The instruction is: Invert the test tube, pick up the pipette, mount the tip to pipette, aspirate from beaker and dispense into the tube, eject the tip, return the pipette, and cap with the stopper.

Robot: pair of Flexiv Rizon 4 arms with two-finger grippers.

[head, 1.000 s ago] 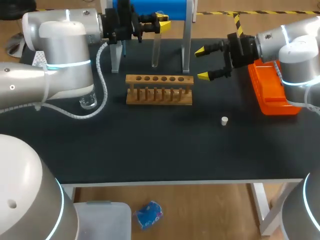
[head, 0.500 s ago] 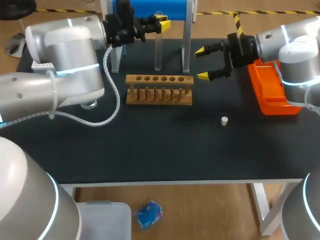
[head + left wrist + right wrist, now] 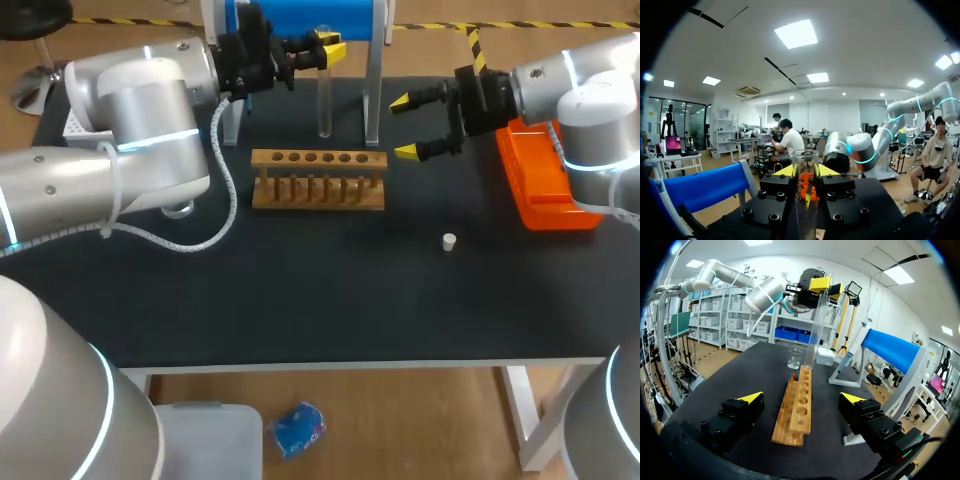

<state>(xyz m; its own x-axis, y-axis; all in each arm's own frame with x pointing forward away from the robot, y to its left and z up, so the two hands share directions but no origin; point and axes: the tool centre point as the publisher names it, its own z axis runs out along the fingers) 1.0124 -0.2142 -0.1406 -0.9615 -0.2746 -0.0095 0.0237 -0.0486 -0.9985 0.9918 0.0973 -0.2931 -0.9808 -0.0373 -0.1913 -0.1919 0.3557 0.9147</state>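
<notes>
Left arm has shifted right along the back of the light wooden test tube rack (image 3: 318, 180), carrying the clear glass test tube (image 3: 324, 100) with it. Left hand (image 3: 322, 47) pinches the tube near its rim. The tube hangs vertical, behind the rack's middle holes. Right hand (image 3: 404, 127) hasn't moved: fingers spread, nothing between them, just past the rack's right end. Small white stopper (image 3: 449, 241) sits on the black table (image 3: 300, 300), near side of the rack, beyond its right end. Glass beaker (image 3: 178, 208) is off the rack's left end, half hidden under the left arm.
</notes>
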